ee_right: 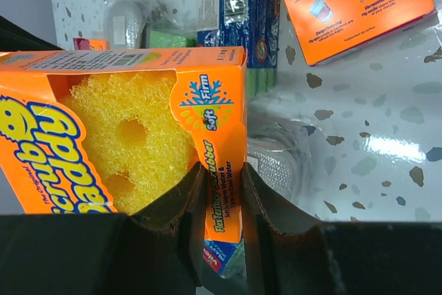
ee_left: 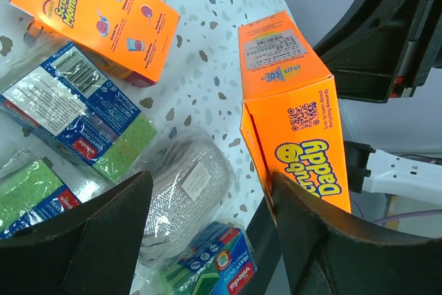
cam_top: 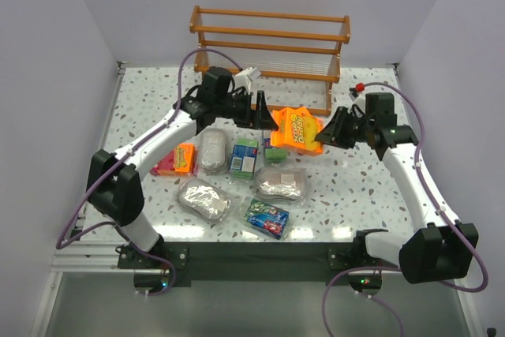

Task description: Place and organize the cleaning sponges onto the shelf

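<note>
My right gripper (cam_top: 326, 133) (ee_right: 222, 172) is shut on the side edge of an orange Scrub Daddy sponge pack (cam_top: 296, 129) (ee_right: 131, 136) and holds it above the table in front of the wooden shelf (cam_top: 268, 37). My left gripper (cam_top: 266, 116) (ee_left: 213, 183) is open at the pack's left end; in the left wrist view the pack (ee_left: 290, 101) lies against one finger (ee_left: 324, 240), the other finger (ee_left: 103, 229) stands well apart. Other sponge packs lie on the table below.
On the table lie an orange-and-pink pack (cam_top: 175, 159), silvery packs (cam_top: 213, 150) (cam_top: 203, 199) (cam_top: 279, 183) and green/blue packs (cam_top: 244, 155) (cam_top: 267, 217). Grey walls close in on three sides.
</note>
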